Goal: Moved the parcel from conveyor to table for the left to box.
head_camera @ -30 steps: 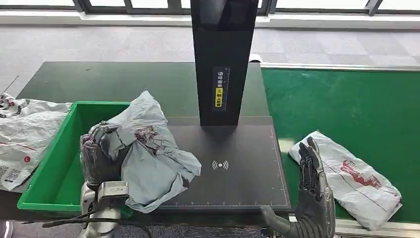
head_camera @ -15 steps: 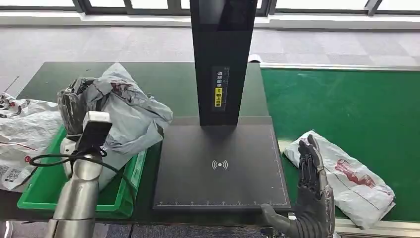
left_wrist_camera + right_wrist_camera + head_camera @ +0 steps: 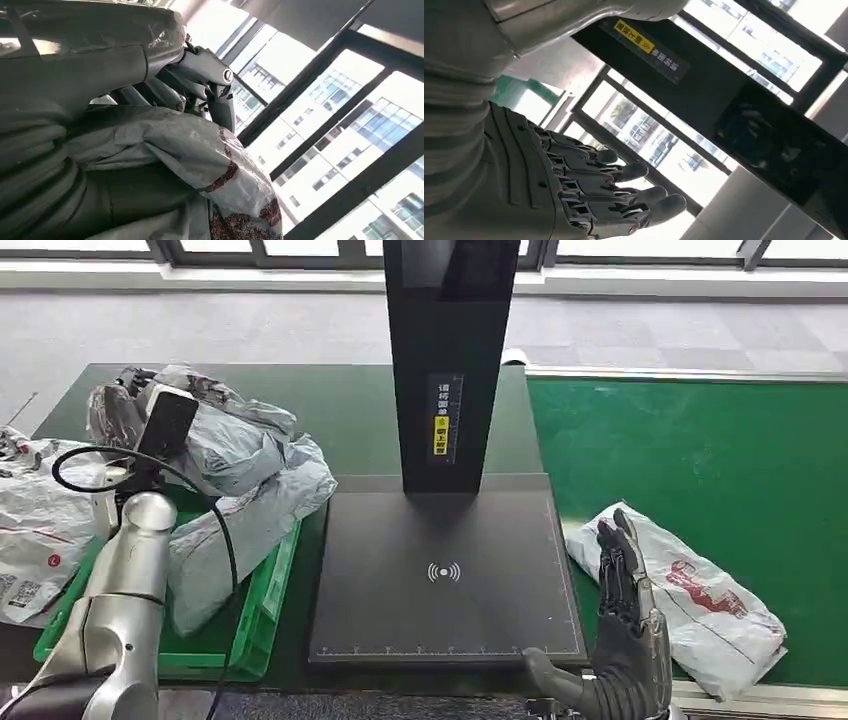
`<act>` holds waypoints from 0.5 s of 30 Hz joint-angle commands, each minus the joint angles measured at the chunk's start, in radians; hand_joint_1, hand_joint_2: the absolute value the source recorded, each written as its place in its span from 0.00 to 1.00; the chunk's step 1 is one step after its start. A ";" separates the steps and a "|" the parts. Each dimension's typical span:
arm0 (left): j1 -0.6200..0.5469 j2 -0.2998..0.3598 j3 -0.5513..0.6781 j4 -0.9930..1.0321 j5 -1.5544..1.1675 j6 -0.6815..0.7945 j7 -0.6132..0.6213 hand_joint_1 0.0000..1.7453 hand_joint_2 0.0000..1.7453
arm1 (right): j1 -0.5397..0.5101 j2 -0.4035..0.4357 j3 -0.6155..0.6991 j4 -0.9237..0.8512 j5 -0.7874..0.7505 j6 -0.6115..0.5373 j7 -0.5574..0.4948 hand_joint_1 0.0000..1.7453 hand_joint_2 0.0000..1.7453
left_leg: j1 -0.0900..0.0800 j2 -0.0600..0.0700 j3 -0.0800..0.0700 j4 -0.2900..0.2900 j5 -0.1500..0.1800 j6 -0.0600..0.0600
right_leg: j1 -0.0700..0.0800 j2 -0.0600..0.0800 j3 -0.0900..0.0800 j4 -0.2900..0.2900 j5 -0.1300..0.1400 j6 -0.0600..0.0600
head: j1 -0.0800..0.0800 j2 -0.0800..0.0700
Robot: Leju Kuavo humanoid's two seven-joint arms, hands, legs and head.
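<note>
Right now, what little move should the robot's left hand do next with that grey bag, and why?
Probably lower it and let go. The left hand holds the grey bag above the green box, part of the bag already drooping into it, so a short drop should land it inside.

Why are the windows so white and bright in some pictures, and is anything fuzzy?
Left wrist view: the sky behind the left hand is washed out white, and the grey parcel up close looks soft. Right wrist view: the windows glare behind the right hand. Head view: even light, a faint sheen on the black scanner pad.
</note>
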 commanded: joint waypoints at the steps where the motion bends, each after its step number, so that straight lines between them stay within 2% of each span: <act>1: -0.069 0.007 0.081 0.173 0.001 -0.019 0.020 1.00 1.00 | -0.016 0.003 -0.039 0.050 0.009 0.004 0.002 0.00 1.00 | 0.001 0.000 0.000 0.000 0.000 0.000 | 0.001 -0.002 0.001 -0.001 0.000 0.000 | 0.000 0.000; 5: -0.023 0.011 0.095 0.168 0.012 -0.006 -0.018 1.00 1.00 | -0.010 -0.002 -0.043 0.051 0.003 0.000 0.005 0.00 1.00 | 0.001 0.002 0.001 -0.002 0.000 0.000 | 0.001 -0.001 0.002 -0.003 0.001 -0.001 | 0.000 0.000; 8: 0.054 0.005 0.116 0.072 0.069 -0.021 -0.052 1.00 1.00 | 0.012 0.004 -0.051 0.036 0.003 -0.004 0.005 0.00 1.00 | 0.001 0.003 0.002 -0.002 0.000 0.000 | 0.001 0.000 0.002 -0.003 0.001 -0.001 | 0.000 0.000; 14: 0.205 -0.064 0.091 -0.173 0.167 -0.101 -0.094 1.00 1.00 | 0.026 0.010 -0.057 0.032 0.012 -0.007 -0.005 0.00 1.00 | 0.001 0.002 0.001 -0.001 -0.001 0.000 | 0.001 0.000 0.001 -0.002 0.000 0.000 | 0.000 0.000; 15: 0.230 -0.072 0.072 -0.211 0.174 -0.105 -0.094 0.58 1.00 | 0.025 0.007 -0.057 0.035 0.012 -0.011 -0.003 0.00 1.00 | 0.000 0.002 0.000 -0.001 -0.001 0.000 | 0.000 0.000 0.000 -0.002 0.000 0.000 | 0.000 0.000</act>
